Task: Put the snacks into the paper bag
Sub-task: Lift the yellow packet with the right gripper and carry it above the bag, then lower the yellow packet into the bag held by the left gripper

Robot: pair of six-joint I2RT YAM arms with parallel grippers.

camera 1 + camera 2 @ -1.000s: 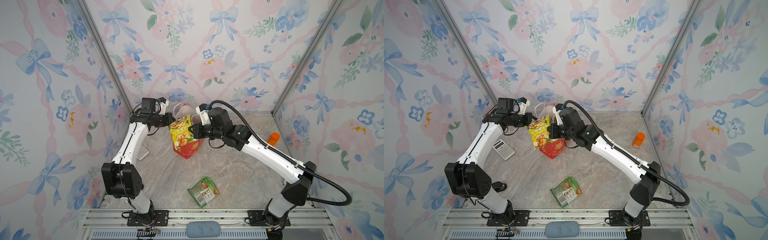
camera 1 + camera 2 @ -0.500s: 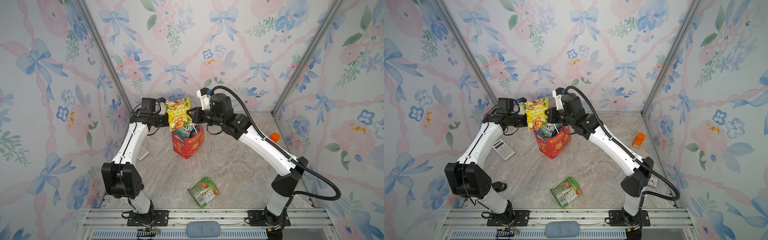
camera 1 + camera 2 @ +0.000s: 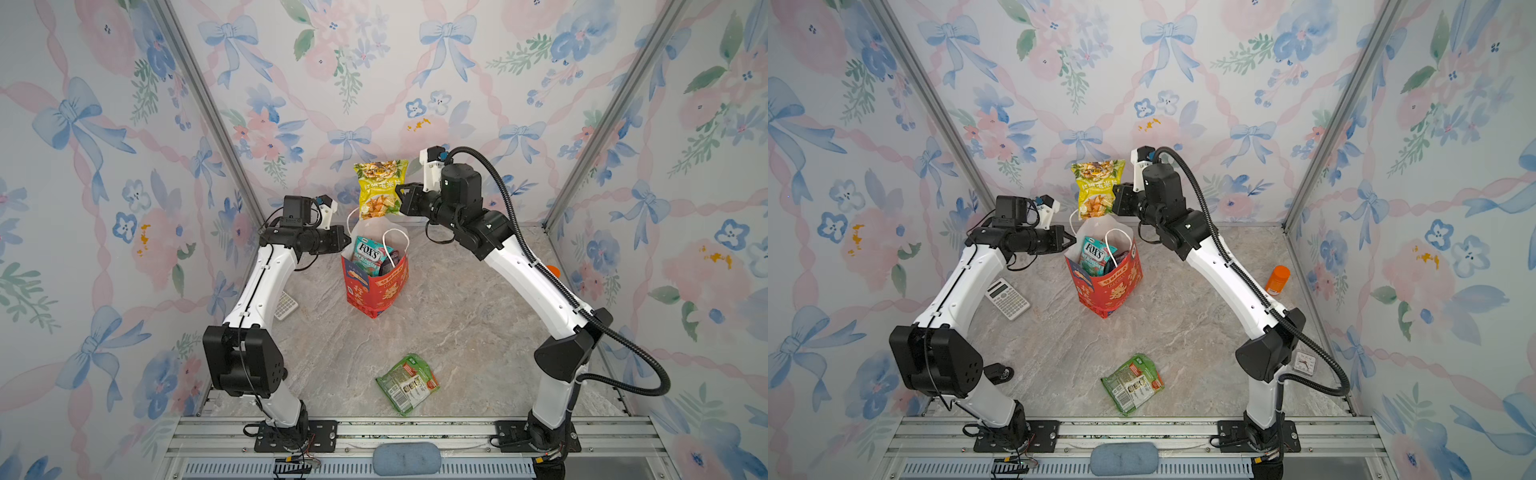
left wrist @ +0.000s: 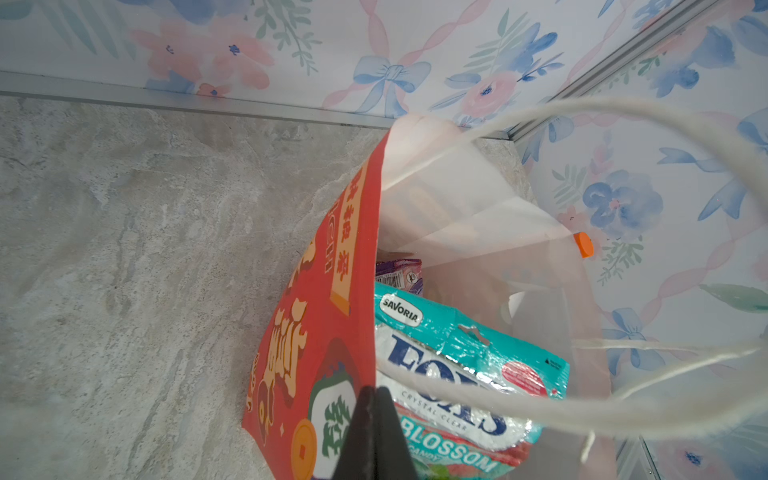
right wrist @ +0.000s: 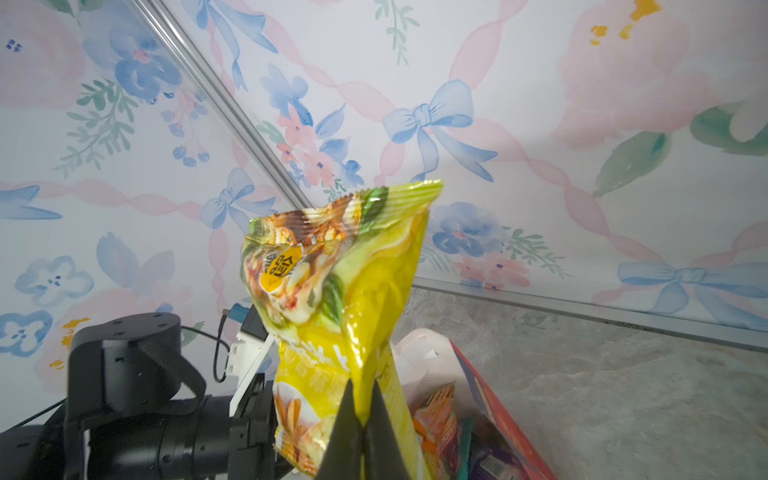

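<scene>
Item: paper bag [image 3: 376, 291], red, upright near the middle of the bench [image 3: 457, 332], printed with gold Chinese characters and a coin motif, white inside, with white cord handles [image 4: 623, 104]. Contents: teal packet [image 4: 457, 361] marked "SAVORIA", "FOX'S", "CRYSTAL CLEAR" and "BLOSSOM", standing up out of the mouth in both top views; purple packet [image 4: 399, 272] behind it, print too small to read. Item: yellow packet [image 3: 379, 189], snack photographs and white Chinese characters on the front, an orange roundel with characters near its top in the right wrist view, held upright in the air just above the bag's mouth. Item: green packet [image 3: 408, 383], label unreadable, lying flat on the bench near the front rail, well apart from the bag. Left hand [image 3: 343, 245]: fingers together, clamped on the bag's left rim; arm risen from its base, forearm about level, pointing at the bag. Right hand [image 3: 398, 199]: clamped on the yellow packet's right edge; arm raised high, elbow bent, wrist turned toward the middle. Sundries: white calculator [image 3: 1008, 298] beside the left arm; orange bottle [image 3: 1277, 279] by the right wall
</scene>
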